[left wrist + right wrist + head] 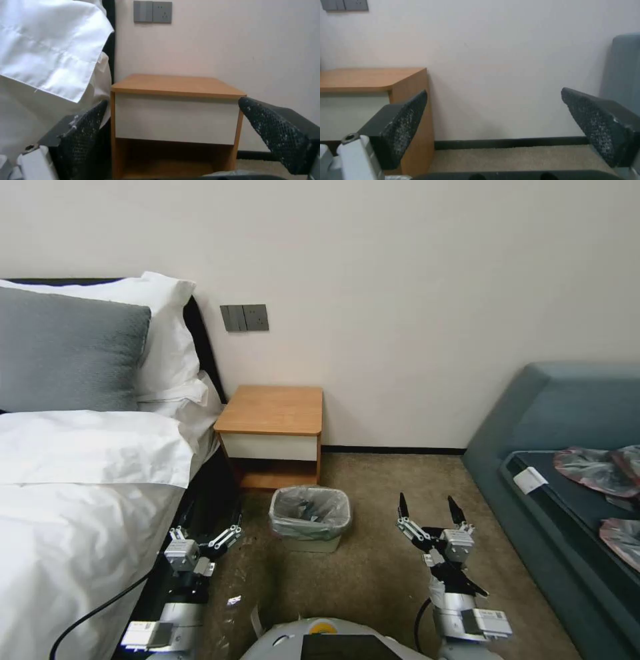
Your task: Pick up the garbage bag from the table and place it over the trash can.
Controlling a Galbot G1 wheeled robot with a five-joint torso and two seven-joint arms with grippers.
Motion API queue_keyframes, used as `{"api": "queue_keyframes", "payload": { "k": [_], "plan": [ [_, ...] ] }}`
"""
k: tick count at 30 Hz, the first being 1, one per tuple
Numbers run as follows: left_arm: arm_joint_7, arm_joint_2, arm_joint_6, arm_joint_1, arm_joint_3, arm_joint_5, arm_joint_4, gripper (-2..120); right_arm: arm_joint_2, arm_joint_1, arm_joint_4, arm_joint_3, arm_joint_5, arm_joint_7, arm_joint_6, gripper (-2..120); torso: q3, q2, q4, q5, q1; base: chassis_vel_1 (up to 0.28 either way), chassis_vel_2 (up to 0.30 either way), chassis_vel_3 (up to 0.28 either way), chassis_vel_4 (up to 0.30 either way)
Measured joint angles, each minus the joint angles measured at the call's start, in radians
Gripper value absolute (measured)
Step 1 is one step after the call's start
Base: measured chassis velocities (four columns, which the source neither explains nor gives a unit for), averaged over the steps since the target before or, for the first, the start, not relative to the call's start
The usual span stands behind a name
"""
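The crinkled translucent grey garbage bag (311,508) lines the cream-beige plastic trash can (313,543), at ten o'clock from the spread right gripper (430,508) and two o'clock from the spread left gripper (203,533); the wooden nightstand table (270,410) stands at twelve on brown carpet (380,573).

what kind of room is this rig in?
Likely a hotel room or bedroom: a made bed with white linen and pillows, a nightstand against the wall, a teal sofa, carpet. A lined bin stands before the nightstand; left gripper and right gripper hang open near it.
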Motion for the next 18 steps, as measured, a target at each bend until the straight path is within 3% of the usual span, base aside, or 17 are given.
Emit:
{"api": "queue_keyframes", "payload": {
  "k": [18],
  "plan": [
    [-0.002, 0.001, 0.005, -0.005, 0.004, 0.000, 0.002, 100, -0.002, 0.003, 0.000, -0.001, 0.001, -0.001, -0.005, 100, 0.000, 0.000, 0.0000, 0.0000, 0.000, 0.000, 0.000, 0.000, 0.000]
  ]
}}
